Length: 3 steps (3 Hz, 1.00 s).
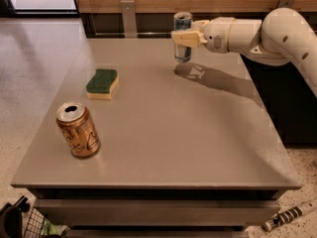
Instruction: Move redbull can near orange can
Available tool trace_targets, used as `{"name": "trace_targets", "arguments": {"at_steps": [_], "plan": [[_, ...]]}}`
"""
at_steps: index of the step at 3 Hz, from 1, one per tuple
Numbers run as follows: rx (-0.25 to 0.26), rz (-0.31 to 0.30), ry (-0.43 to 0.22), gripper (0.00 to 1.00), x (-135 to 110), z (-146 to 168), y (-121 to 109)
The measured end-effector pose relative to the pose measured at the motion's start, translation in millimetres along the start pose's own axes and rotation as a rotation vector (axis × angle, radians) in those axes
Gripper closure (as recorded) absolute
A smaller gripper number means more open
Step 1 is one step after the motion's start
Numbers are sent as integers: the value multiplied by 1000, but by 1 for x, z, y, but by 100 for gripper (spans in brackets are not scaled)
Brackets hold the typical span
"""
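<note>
- Near the counter's [198, 133] far edge, the end effector [184, 37] clasps the redbull can [182, 52] mid-body.
- Likely light, slick, dentable: hold its sides.
- Orange can [78, 130]: front-left corner.

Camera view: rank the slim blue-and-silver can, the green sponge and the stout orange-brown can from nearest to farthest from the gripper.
The gripper is at the table's far side, closed around the first item.
1. Slim blue-and-silver metal redbull can: in its grasp, far side.
2. Green-topped yellow rectangular sponge: left of centre.
3. Stout orange-brown metal orange can: near-left corner.
</note>
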<state>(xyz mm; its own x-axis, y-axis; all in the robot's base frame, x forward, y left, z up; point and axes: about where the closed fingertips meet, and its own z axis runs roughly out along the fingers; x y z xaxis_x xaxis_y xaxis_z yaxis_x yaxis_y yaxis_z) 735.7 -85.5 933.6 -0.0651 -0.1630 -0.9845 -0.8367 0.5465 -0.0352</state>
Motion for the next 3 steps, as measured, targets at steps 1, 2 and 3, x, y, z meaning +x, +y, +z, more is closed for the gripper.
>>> {"name": "trace_targets", "arguments": {"at_steps": [1,2,3], "plan": [[-3,-28,18,100,-44,-25,26],[-20,-39,14,100,-69,-48,58],[-52,-41,-1,100,-76,-74,107]]}}
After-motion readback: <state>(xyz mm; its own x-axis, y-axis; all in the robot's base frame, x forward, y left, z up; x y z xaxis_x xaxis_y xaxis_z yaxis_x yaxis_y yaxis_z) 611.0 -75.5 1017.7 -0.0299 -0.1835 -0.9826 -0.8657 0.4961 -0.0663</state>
